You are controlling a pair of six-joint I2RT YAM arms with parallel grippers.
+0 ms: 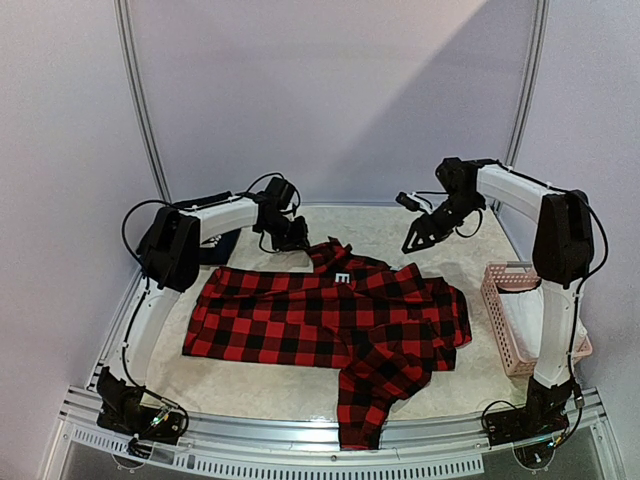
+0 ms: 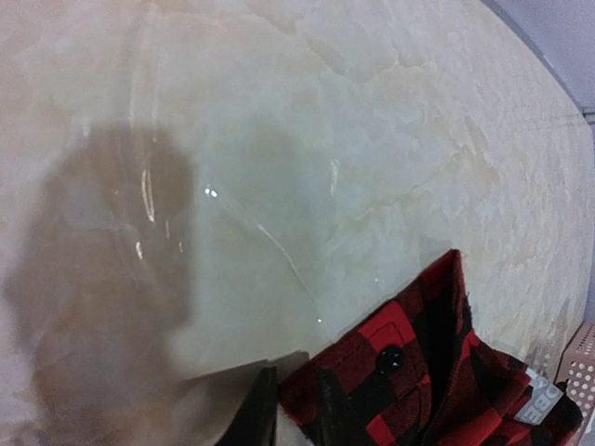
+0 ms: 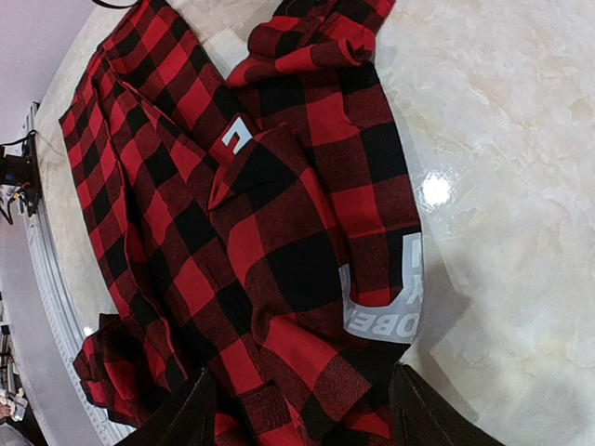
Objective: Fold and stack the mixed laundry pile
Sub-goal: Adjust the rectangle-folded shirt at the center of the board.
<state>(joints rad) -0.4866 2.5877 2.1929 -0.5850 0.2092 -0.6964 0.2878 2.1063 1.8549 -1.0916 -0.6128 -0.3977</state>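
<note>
The red-and-black plaid flannel shirt [image 1: 330,310] lies spread across the middle of the table, one sleeve hanging toward the front edge. My left gripper [image 1: 298,240] is low at the shirt's far edge. In the left wrist view its two dark fingers [image 2: 253,418] are closing on a buttoned corner of the plaid fabric [image 2: 418,372]. My right gripper [image 1: 412,243] hovers above the shirt's far right part. Its jaws stand wide apart over the plaid cloth [image 3: 260,232] and hold nothing. A grey printed label [image 3: 381,316] shows on the shirt. Dark folded clothes [image 1: 222,247] lie behind the left arm.
A pink slatted basket [image 1: 505,320] stands at the right edge of the table with white cloth [image 1: 530,325] inside; its corner [image 2: 581,362] shows in the left wrist view. Bare marbled tabletop [image 1: 380,225] lies beyond the shirt. Purple walls close in the back.
</note>
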